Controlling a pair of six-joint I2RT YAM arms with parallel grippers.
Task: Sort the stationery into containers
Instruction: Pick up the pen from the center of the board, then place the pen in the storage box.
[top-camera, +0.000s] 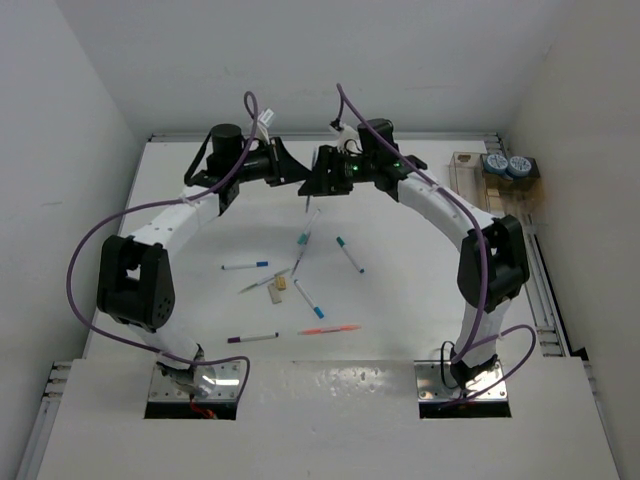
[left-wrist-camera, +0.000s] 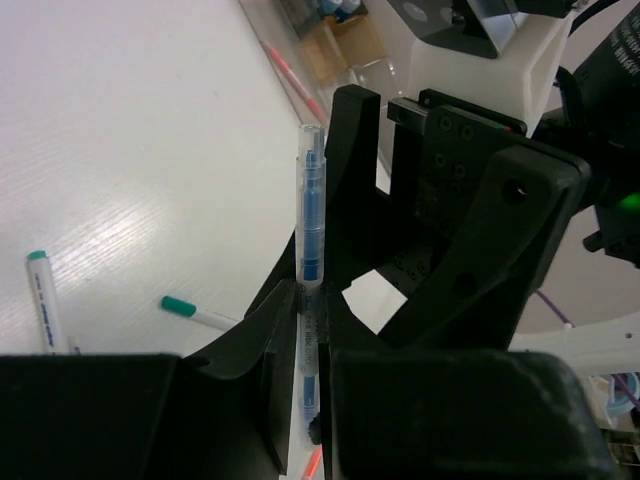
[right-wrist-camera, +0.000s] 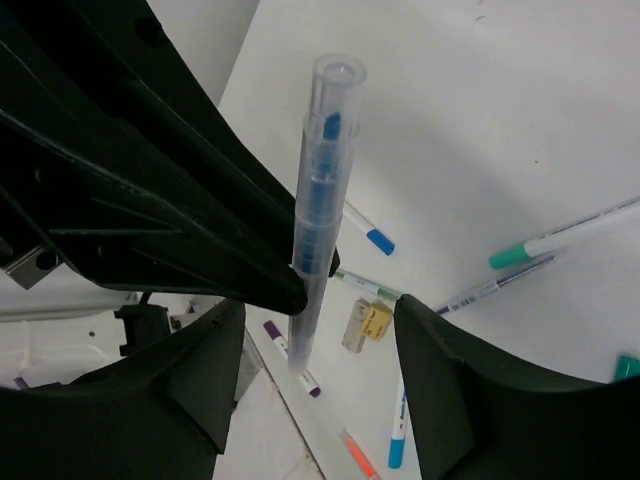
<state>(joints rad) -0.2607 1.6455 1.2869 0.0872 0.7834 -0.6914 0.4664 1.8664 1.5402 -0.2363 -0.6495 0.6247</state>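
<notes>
Here, clear pen (left-wrist-camera: 311, 210) inside left tool (left-wrist-camera: 305, 300)

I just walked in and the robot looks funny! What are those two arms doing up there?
The two arms meet above the table. The left gripper is pinching a clear pen with blue inside. The right gripper has its fingers open on either side of that pen, not squeezing it. Other pens lie loose below, and the containers wait at the far right.
</notes>
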